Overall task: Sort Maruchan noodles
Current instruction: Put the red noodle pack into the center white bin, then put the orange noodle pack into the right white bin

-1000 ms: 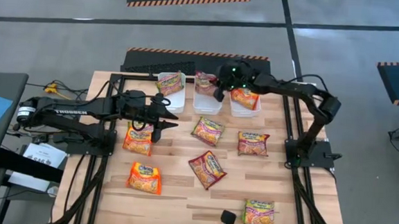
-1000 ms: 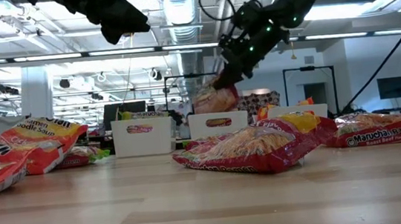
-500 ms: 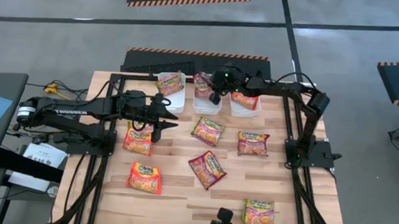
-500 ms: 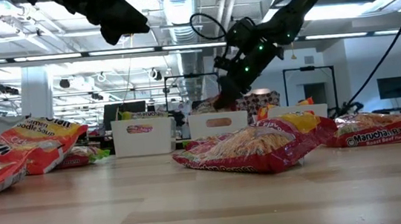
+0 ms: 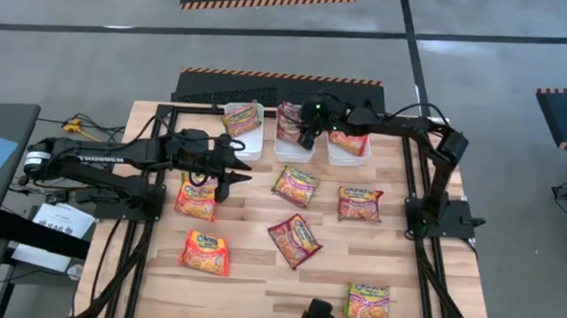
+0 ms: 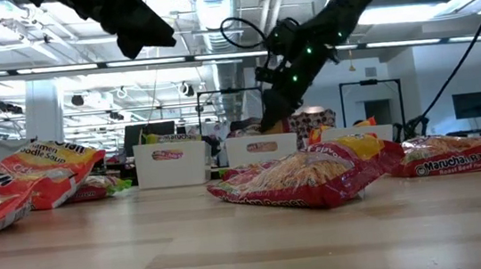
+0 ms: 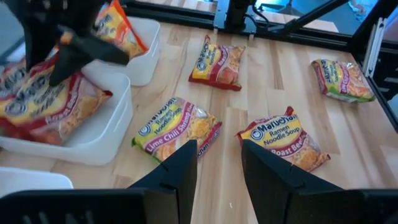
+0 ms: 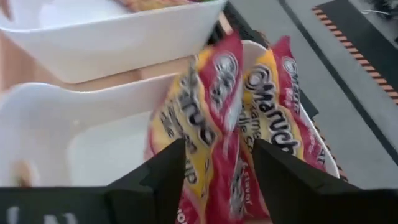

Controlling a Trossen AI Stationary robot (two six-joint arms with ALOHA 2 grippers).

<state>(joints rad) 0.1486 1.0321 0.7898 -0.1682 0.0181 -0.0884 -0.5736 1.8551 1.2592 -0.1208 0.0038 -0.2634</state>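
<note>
Now the right claw [image 5: 308, 136] hangs over the middle white bin [image 5: 295, 146], fingers parted, maroon Maruchan packets [image 8: 249, 143] standing on edge just ahead of it. Nearer the loose packets, the left claw [image 5: 225, 175], fingers apart, hovers beside an orange packet [image 5: 196, 196] on the worktop [image 5: 256, 286].

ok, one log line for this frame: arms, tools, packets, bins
right tool: open over middle bin, red packets inside | left tool: open, above table by orange packet | loose packets on table: seven
</note>
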